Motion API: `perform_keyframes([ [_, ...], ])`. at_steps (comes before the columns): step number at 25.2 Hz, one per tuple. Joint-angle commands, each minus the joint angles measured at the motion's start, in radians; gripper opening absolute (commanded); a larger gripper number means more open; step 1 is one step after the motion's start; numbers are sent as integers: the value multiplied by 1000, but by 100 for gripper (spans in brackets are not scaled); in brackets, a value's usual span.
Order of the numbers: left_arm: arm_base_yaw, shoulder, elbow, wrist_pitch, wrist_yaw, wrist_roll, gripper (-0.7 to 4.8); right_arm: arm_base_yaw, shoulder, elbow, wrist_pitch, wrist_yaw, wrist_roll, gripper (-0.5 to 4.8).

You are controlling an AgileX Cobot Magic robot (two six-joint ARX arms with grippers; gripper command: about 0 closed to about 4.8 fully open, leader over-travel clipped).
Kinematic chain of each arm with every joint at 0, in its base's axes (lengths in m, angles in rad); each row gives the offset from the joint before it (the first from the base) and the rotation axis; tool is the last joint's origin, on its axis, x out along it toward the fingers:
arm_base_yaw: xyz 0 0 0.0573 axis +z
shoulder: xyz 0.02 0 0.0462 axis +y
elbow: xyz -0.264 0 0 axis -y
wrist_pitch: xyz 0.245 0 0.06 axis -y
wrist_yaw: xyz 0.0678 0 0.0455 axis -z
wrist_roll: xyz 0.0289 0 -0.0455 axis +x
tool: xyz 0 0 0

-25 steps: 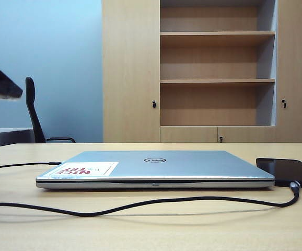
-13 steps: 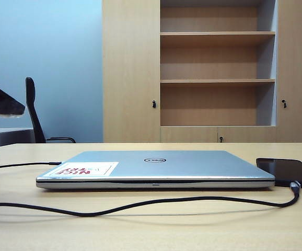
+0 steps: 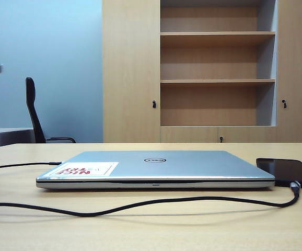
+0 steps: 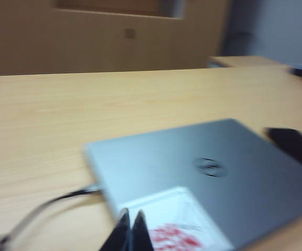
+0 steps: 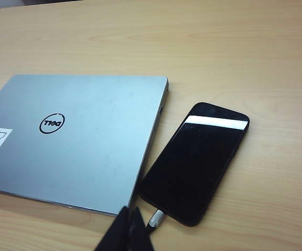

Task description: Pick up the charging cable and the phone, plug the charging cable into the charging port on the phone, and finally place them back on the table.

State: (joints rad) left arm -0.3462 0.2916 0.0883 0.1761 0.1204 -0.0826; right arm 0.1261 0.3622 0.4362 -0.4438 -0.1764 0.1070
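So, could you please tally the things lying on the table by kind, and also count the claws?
Laptops: 1, the silver laptop
Phones: 1, the phone
Cables: 1, the charging cable, plug at the phone's short edge
Claws: 2, both shut and above the table: the left claw, the right claw
Total: 5

Black phone (image 5: 193,162), black charging cable (image 3: 140,204), silver laptop (image 3: 156,166) bore red-white sticker (image 3: 83,169); table (image 3: 151,230) was beige wood-grain; both grippers black.
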Motion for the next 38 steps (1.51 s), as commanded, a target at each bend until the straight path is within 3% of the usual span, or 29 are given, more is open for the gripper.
perform_keyframes([
  [1, 111, -67, -12, -16, 0, 5, -6, 0, 0, 3, 19, -1, -3, 4],
  [5, 223, -169, -36, -46, -1, 9, -6, 0, 0, 3, 19, -1, -3, 4],
  [11, 320, -282, -85, -77, -1, 92, -6, 0, 0, 3, 19, -1, -3, 4],
  [18, 328, -286, -85, -124, -1, 133, -6, 0, 0, 3, 19, -1, -3, 4],
  [32, 328, -286, -85, -123, -1, 131, -5, 0, 0, 3, 19, -1, -3, 4],
  [36, 328, -286, -85, -123, -1, 13, -5, 0, 0, 3, 19, -1, -3, 4],
  [38, 328, -286, -85, -122, -1, -3, -5, 0, 0, 3, 19, -1, -3, 4],
])
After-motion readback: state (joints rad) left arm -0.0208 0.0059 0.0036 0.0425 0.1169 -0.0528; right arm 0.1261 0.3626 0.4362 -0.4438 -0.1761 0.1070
